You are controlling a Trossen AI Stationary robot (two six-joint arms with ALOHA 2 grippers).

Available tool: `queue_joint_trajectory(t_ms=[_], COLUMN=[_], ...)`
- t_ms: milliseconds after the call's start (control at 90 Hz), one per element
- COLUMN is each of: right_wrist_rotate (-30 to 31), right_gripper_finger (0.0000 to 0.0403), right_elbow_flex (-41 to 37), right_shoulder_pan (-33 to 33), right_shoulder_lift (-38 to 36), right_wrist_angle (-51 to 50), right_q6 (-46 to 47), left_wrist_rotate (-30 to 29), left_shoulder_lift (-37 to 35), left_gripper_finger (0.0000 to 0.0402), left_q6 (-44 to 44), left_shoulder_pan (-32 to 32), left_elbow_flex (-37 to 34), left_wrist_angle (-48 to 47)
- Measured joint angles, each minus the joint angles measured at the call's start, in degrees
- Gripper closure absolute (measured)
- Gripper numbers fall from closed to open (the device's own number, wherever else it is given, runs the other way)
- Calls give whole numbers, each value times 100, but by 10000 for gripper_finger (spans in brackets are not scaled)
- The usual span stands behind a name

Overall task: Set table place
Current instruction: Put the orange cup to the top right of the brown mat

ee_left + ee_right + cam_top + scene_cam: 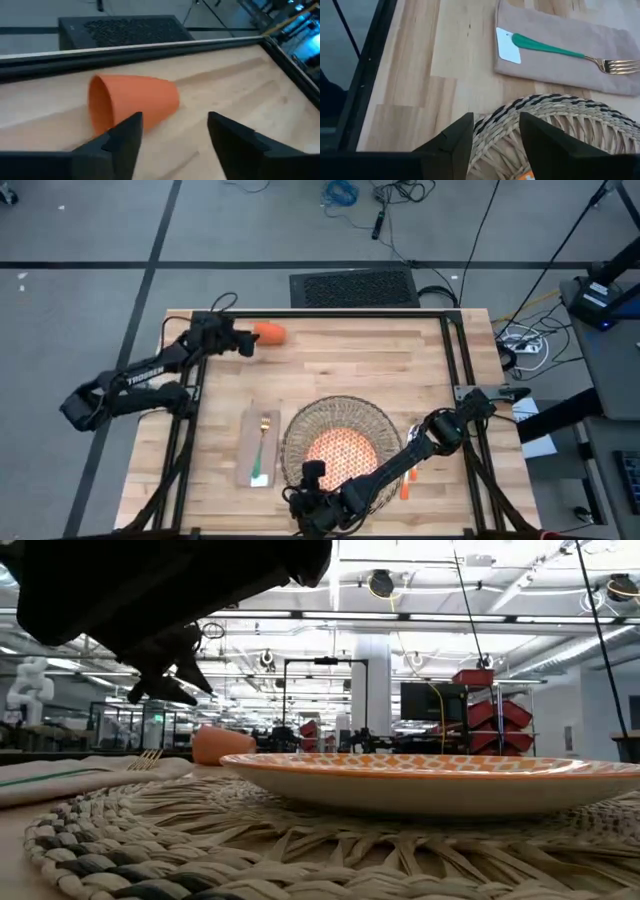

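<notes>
- Altogether, the table [330, 370] holds one wicker placemat [340, 415], one orange-patterned plate [342, 452], one beige napkin [249, 442], one green-handled fork [264, 448], one orange cup [270, 333] and orange-handled cutlery [407, 485] right of the placemat.
- The cup lies on its side at the far left of the table, just beyond the left gripper [172, 137], whose fingers are spread apart and hold nothing.
- The left arm reaches in from the left edge, stretched low toward the cup.
- The right gripper [492, 135] hangs over the placemat's near-left rim, fingers parted and empty; the napkin with the fork lies just left of it.
- The right arm slants from the right edge across the plate.
</notes>
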Motion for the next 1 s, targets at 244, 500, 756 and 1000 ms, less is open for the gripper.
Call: queue_joint_trajectory(t_ms=[244,500,756,1000], right_wrist_rotate=[1,1,10,110], right_gripper_finger=[255,255,255,255], right_elbow_flex=[0,0,0,0], right_shoulder_pan=[23,43,41,45], right_shoulder_lift=[0,0,0,0], right_wrist_angle=[4,1,3,2], right_q6=[62,216,335,474], left_wrist_rotate=[344,1160,1241,1414], left_shoulder_lift=[1099,1850,2449,2958], left_gripper_finger=[158,158,163,274], left_q6=[410,491,665,1048], left_shoulder_pan=[520,601,558,234], left_elbow_flex=[129,350,638,893], left_wrist_angle=[35,867,913,996])
